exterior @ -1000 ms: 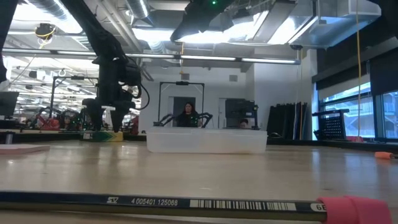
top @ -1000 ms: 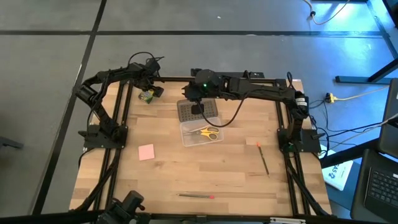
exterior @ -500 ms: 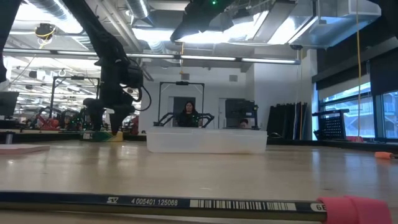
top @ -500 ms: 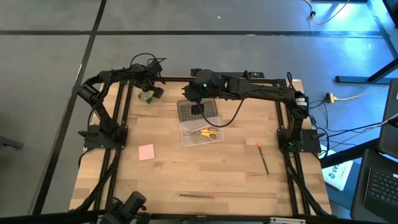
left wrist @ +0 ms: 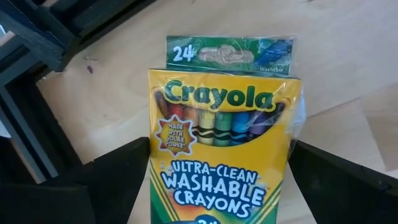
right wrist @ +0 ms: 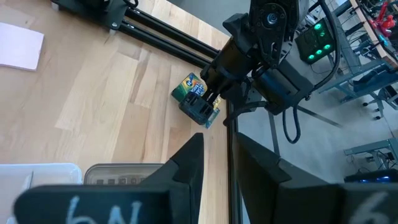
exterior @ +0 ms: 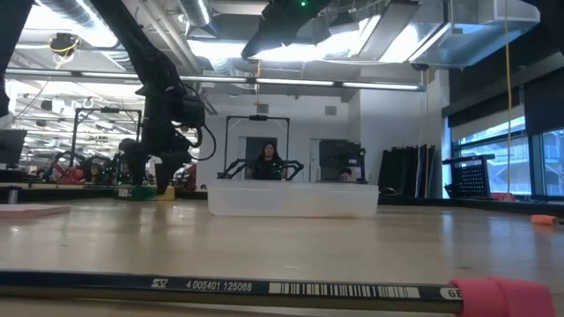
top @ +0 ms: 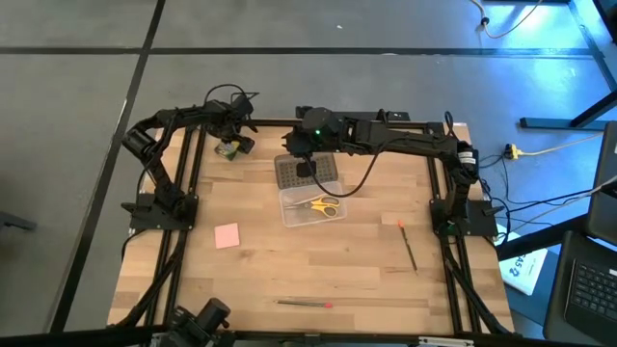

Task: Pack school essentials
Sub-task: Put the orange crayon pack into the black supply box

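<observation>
The green-and-yellow cardboard crayon box lies flat near the table's far left corner. My left gripper straddles it, fingers spread wide beside its long sides, not yet gripping.

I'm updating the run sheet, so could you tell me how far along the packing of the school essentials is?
Early. Done: the yellow-handled scissors lie in the clear case. Under way: the left gripper straddles the crayon box at the far left corner, fingers on either side; it is not yet gripped or lifted. The right gripper hangs over the case's lid. Left: the pink notepad and two pencils on the table.
</observation>
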Action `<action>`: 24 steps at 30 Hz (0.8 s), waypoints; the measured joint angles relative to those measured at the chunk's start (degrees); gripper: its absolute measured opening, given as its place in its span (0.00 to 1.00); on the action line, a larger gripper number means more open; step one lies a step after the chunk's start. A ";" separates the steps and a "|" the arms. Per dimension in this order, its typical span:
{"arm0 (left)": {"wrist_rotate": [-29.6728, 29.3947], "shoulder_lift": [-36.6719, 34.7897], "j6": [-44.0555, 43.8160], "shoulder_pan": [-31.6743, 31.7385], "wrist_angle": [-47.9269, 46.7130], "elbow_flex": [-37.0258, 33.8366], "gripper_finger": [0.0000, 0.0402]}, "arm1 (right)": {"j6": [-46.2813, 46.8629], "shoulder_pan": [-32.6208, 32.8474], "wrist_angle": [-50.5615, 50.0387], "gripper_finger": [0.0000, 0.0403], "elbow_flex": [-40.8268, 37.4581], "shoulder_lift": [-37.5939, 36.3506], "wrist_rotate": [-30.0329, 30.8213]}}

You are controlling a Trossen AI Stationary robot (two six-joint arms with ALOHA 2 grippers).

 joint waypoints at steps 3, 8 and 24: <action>2.67 0.00 -0.21 -0.04 -0.16 0.01 0.93 | 0.00 0.00 -0.04 0.22 0.00 0.00 0.02; 7.20 0.00 -0.25 -0.42 -0.78 -0.50 0.93 | 0.00 0.00 -0.06 0.22 0.00 0.00 0.02; 6.22 -0.34 -1.62 -7.59 1.41 -5.07 0.93 | 1.01 0.00 -0.14 0.22 0.00 -0.04 0.03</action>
